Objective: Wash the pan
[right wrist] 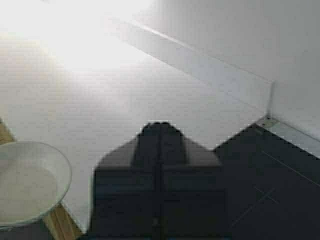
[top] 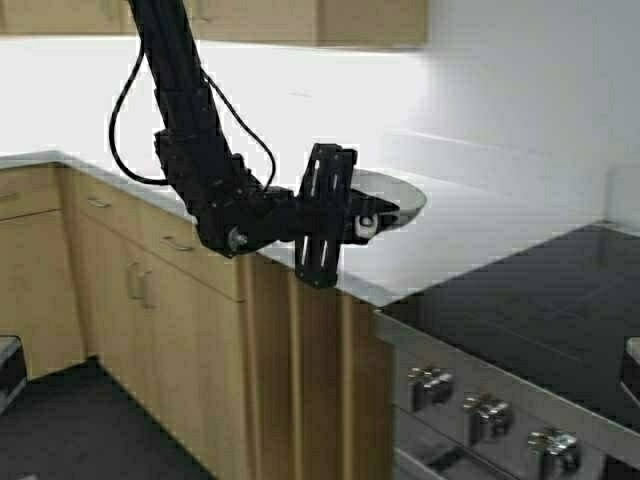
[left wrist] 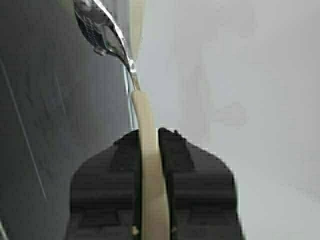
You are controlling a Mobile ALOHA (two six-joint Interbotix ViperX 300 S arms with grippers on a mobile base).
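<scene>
The pan [top: 398, 196] is cream-white and is held level in front of the white countertop [top: 480, 235], out past its front edge. My left gripper [top: 372, 218] reaches in from the left and is shut on the pan's pale handle [left wrist: 148, 170]. In the left wrist view the pan's rim and shiny handle bracket [left wrist: 102, 32] show edge-on beyond my left gripper [left wrist: 148, 132]. My right gripper [right wrist: 160, 125] is shut and empty. It is held back from the counter, pointing toward the countertop and stove, and the pan [right wrist: 27, 182] shows off to one side of it.
A black glass cooktop [top: 545, 305] with several metal knobs [top: 490, 415] lies to the right of the countertop. Wooden cabinets [top: 150, 290] with drawers stand below on the left. A white backsplash [right wrist: 200, 62] runs along the back wall.
</scene>
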